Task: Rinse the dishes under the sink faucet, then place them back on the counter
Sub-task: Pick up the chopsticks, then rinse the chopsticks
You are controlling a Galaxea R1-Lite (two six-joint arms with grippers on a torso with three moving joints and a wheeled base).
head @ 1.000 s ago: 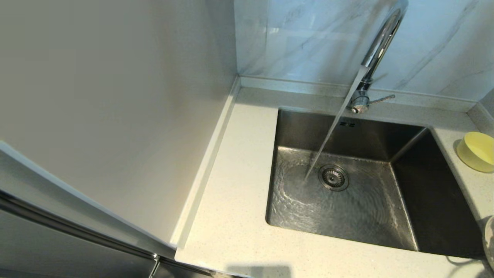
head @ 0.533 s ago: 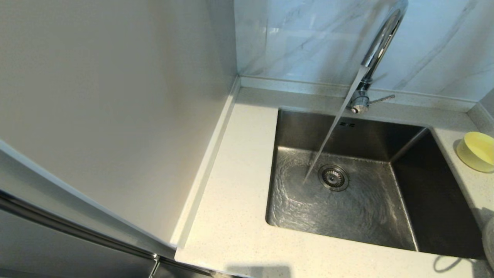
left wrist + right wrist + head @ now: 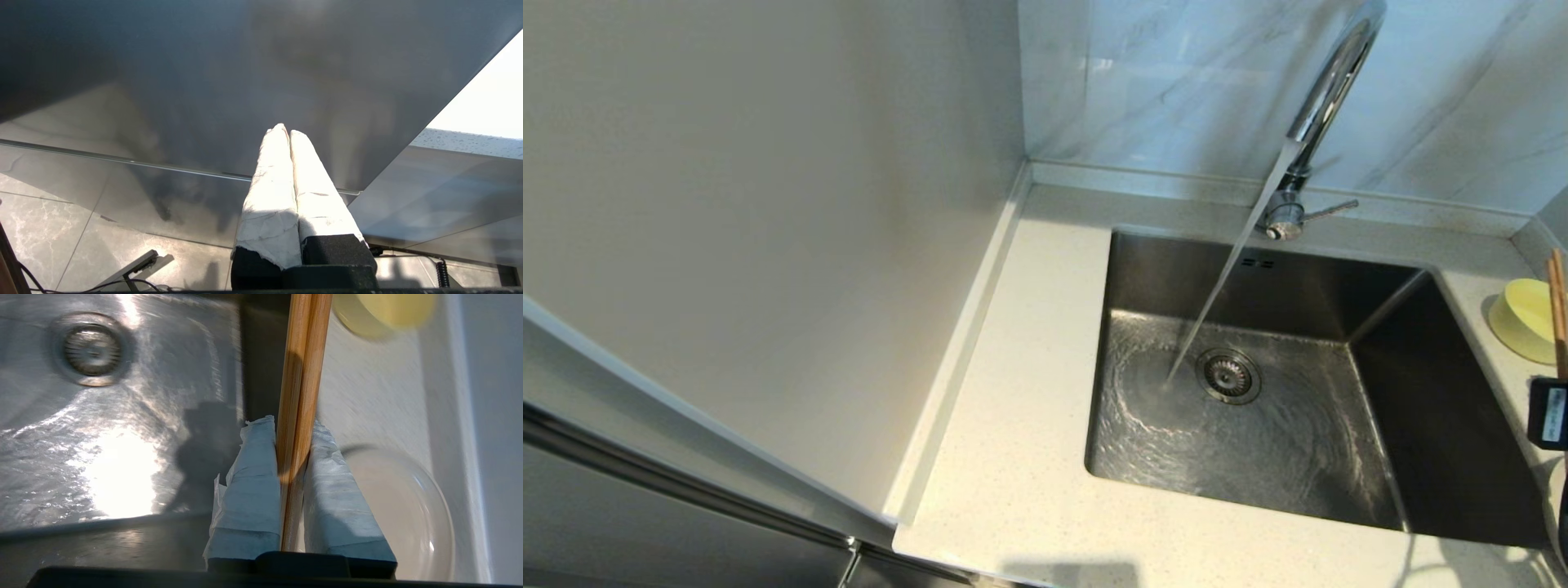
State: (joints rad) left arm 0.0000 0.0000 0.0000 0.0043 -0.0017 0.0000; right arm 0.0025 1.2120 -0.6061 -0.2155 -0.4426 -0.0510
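Two chopsticks [image 3: 302, 396] clamped between right gripper [image 3: 292, 433] pads, at 3 o'clock of sink [image 3: 1258, 457], over counter [image 3: 1013, 457]. Yellow bowl [image 3: 1523, 318] and plate [image 3: 408, 514] beside it. Faucet [image 3: 1327, 90] at 12 running. Left gripper [image 3: 289, 131] parked, fingers together.

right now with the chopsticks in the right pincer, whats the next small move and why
Probably carry the chopsticks across into the water stream. The right pincer is shut on them at the sink's right edge, above the counter, and the faucet is already running.
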